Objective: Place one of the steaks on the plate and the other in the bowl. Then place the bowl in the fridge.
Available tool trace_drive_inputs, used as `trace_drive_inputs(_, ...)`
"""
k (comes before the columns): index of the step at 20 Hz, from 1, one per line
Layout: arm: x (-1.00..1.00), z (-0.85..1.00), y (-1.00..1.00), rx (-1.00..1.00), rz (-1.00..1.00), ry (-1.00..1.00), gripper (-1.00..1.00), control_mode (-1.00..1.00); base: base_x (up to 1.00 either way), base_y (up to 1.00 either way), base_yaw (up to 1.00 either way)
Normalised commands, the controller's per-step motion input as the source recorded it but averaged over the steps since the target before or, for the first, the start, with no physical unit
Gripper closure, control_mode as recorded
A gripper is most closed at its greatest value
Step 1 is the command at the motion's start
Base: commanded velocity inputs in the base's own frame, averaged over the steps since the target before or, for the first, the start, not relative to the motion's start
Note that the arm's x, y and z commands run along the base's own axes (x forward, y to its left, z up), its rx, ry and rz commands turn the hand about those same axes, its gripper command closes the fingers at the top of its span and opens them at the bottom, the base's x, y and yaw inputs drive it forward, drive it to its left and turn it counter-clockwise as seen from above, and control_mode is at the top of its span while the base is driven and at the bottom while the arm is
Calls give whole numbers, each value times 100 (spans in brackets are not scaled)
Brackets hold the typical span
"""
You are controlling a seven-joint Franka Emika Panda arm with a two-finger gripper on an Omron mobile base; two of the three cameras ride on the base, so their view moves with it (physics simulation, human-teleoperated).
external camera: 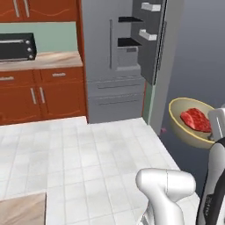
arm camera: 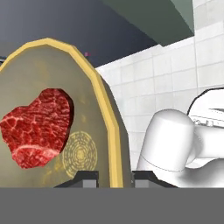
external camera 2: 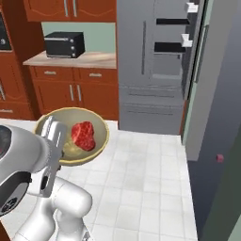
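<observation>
Step in hand: carrying the bowl [external camera 2: 71,136] toward the fridge [external camera: 127,66], judged from the bowl being held in the air with one steak [external camera 2: 84,135] inside.
Bowl position: at the right edge of the left base view, lower left of the right base view, and the left half of the hand view; held above the white tiled floor [external camera: 79,154], well apart from the fridge.
Steak: lay against the inside of the bowl, which was tipped toward its side.
Fingers: the gripper [arm camera: 114,180] was closed on the bowl's rim, one finger inside the wall and one outside, as the hand view showed at its bottom.
Fridge: upper centre of both base views; one door [external camera: 154,39] stood open, with shelves showing inside.
Doing it well: levelling the bowl would probably keep the steak from sliding out; the approach should likely clear the open door's edge and aim at a bare shelf.
Risk: a rim grip on a wide bowl might let it swing.
Other things: a black toaster oven [external camera: 16,46] sat on the tabletop [external camera: 48,60] at upper left.
Writing: no readable brand, label or text anywhere.
</observation>
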Motion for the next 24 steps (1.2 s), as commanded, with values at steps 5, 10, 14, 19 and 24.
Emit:
trace_drive_inputs(5,0,0,0,0,0,0,100,100,100,-77,6)
trace_drive_inputs(10,0,0,0,0,0,0,100,100,100,-15,-30)
trace_drive_inputs(14,0,0,0,0,0,0,100,100,100,42,-32)
trace_drive_inputs(19,0,0,0,0,0,0,100,100,100,24,-19)
trace_drive_inputs(24,0,0,0,0,0,0,100,100,100,12,-4)
